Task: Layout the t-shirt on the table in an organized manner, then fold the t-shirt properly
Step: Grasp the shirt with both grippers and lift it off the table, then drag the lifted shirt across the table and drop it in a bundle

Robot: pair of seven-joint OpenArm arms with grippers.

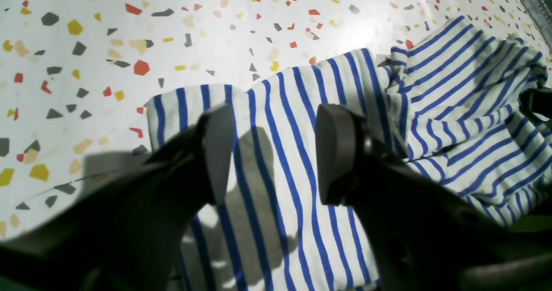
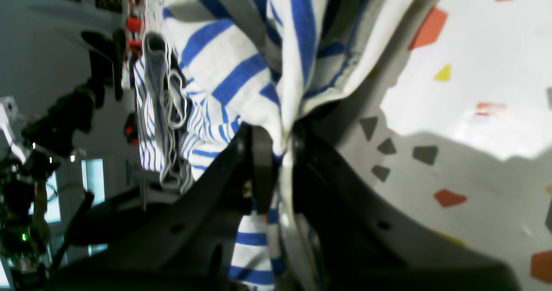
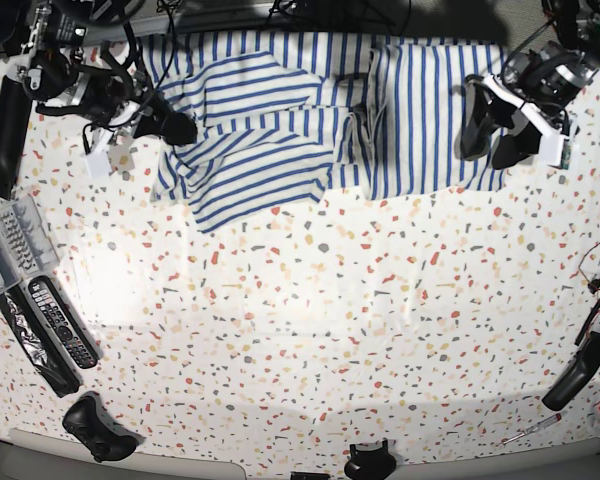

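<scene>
The t-shirt (image 3: 310, 110), white with thin blue stripes, lies along the far edge of the table (image 3: 310, 320). Its left part is bunched and folded over; its right part lies flatter. My left gripper (image 3: 492, 135) hovers over the shirt's right end. In the left wrist view this gripper (image 1: 271, 123) is open, its dark fingers (image 1: 217, 153) apart above flat striped cloth (image 1: 293, 161), holding nothing. My right gripper (image 3: 177, 130) is at the shirt's left edge. In the right wrist view it (image 2: 280, 146) is shut on a pinched bunch of the striped fabric (image 2: 241, 67), above the tabletop.
At the table's left side lie two remotes (image 3: 52, 322), a grey ridged tray (image 3: 8, 245) and a long black bar (image 3: 2, 125). A black controller (image 3: 98, 428) sits at the near left. A dark tool (image 3: 575, 372) and cables lie at the right edge.
</scene>
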